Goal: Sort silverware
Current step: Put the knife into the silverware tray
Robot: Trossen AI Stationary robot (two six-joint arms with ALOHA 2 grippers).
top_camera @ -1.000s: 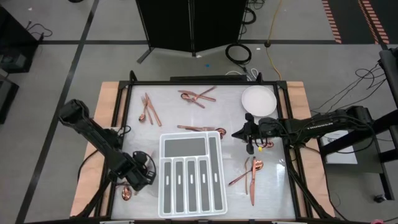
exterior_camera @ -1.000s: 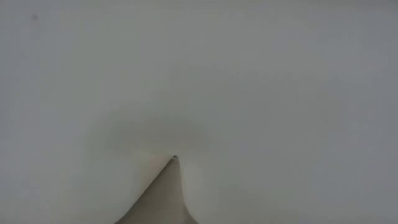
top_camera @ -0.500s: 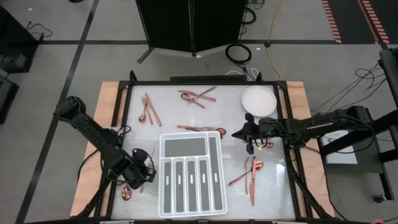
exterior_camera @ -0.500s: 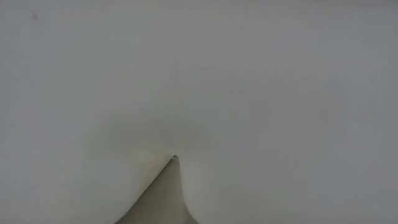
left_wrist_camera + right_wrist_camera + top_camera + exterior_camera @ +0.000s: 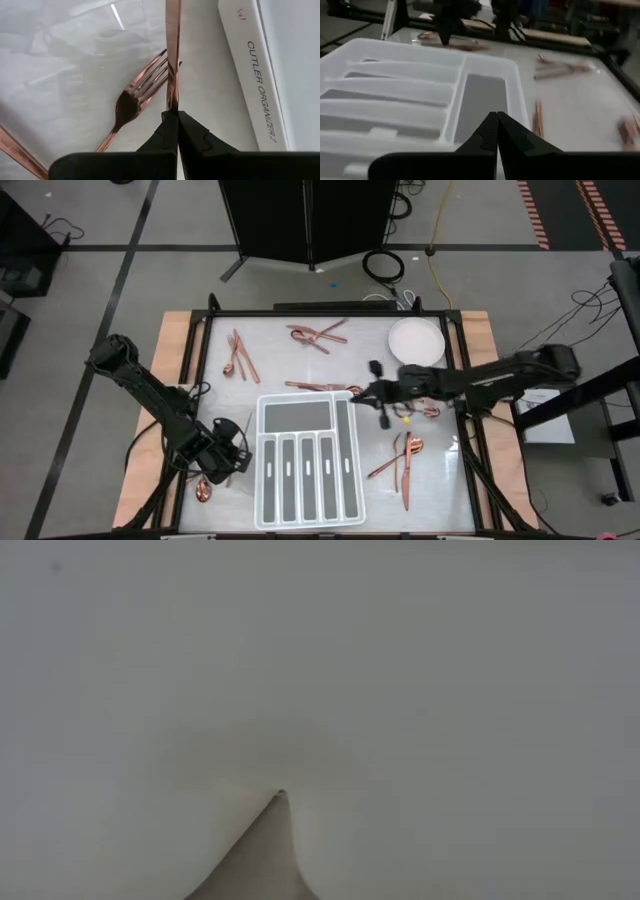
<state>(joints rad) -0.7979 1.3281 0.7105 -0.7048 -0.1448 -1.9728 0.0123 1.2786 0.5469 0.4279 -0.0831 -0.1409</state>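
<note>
Jaws on my left gripper [image 5: 173, 111] are pinched shut on the slim handle of a copper piece [image 5: 173, 50], which stands out past the fingertips; I cannot tell whether it is a knife or a spoon. A copper fork [image 5: 134, 100] is lying on the table just under it, and the wall of the white cutlery organizer [image 5: 250, 70] is close alongside. Over the last second that arm has been shifting slightly beside the tray's left edge, a little above the table, and it is now holding still with the piece already raised.

My right gripper [image 5: 383, 406] is closed on nothing that I can see. It has been swinging in from beside the round white plate [image 5: 416, 338] toward the organizer's [image 5: 306, 460] upper right corner, and I am now looking across the empty compartments through its wrist camera.

Every compartment is looking empty, so the sorting is barely starting. Loose silverware is lying in clusters: near the far edge [image 5: 318, 333], at far left [image 5: 240, 355], just above the tray [image 5: 318, 387], and right of it [image 5: 404, 460].
</note>
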